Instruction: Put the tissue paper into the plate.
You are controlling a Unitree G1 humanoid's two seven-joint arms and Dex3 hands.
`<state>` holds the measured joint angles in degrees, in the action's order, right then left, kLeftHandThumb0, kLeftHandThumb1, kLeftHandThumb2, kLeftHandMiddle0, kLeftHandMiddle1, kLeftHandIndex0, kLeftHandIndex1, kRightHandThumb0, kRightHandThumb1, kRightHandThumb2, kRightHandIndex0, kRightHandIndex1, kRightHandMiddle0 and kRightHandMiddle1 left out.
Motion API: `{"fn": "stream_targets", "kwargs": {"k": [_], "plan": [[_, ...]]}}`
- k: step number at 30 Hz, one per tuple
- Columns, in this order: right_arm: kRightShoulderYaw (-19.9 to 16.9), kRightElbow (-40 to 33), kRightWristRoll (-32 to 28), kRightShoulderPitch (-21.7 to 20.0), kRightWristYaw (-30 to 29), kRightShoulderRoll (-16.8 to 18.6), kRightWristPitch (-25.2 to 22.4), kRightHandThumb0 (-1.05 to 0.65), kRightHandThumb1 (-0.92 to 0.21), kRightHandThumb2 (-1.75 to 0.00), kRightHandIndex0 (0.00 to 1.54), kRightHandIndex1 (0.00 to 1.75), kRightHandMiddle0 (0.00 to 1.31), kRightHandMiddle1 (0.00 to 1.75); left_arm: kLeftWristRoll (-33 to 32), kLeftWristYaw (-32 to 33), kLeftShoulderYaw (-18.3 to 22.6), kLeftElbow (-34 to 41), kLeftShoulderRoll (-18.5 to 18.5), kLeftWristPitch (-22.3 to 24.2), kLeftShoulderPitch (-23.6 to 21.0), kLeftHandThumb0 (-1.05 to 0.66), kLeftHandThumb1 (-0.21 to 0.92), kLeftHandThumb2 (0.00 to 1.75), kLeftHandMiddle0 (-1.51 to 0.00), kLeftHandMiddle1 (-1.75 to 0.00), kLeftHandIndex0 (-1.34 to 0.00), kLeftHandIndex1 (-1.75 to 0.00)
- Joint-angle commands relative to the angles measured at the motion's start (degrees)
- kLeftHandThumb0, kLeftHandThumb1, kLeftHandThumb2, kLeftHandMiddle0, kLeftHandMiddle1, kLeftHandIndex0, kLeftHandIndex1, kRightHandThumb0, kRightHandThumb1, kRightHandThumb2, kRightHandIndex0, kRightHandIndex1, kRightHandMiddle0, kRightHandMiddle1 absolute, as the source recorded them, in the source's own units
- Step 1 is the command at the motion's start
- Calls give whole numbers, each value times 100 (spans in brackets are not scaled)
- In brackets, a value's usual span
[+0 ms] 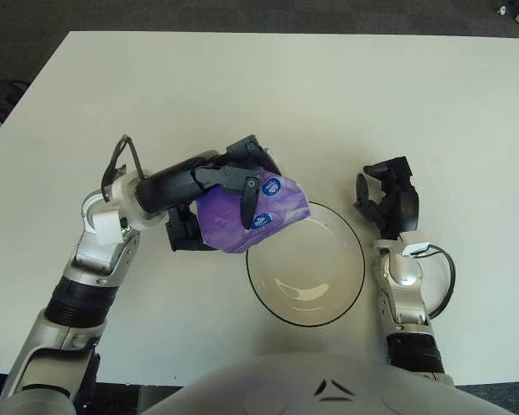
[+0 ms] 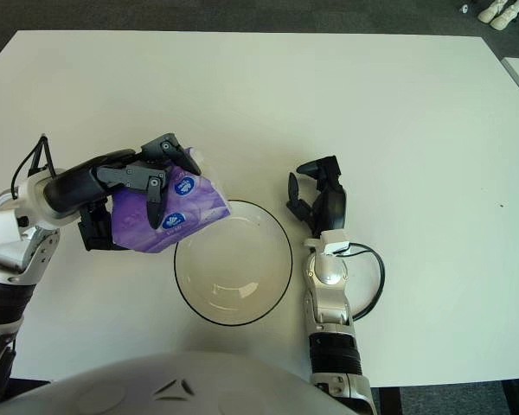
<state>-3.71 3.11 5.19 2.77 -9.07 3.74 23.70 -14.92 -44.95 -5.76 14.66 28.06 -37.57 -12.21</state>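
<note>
A purple tissue pack [image 1: 246,216] with blue round labels is held in my left hand [image 1: 225,194], whose fingers are curled over its top and side. The pack hangs above the table, its right corner overlapping the left rim of the plate [image 1: 346,285]. The plate is a cream dish with a dark rim and nothing in it, near the table's front edge. My right hand [image 1: 387,197] shows just right of the plate, fingers loosely spread and holding nothing.
The white table [image 1: 329,95] stretches wide behind the plate. A black cable [image 1: 445,277] loops at my right wrist. Dark floor lies beyond the far edge, and my own torso [image 1: 311,385] fills the bottom of the view.
</note>
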Motion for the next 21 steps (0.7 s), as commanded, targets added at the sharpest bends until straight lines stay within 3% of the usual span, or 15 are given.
{"fn": "stream_targets", "kwargs": {"k": [1,11,21], "plan": [[-22,206,-49,344,-34,42,-413,-37,-77,-74,56,136,28,175,2375,580,-397,-257,-926,-1488,-214,0,-4,170,-84,-175,-70,-169],[-18,174,-4,366,-80,60,-457,-38,-72,-81,57,136,31,175,2681,656,-626,-520,-715,-1432,-694,0,-6,175,-89,-175,-68,-172],[-3,210,-58,360,-61,58,-357,-37,-73,-80,58,136,31,175,2595,651,-1120,-1121,-481,-1819,-1196,0,-4,173,-89,-175,-64,-175]]}}
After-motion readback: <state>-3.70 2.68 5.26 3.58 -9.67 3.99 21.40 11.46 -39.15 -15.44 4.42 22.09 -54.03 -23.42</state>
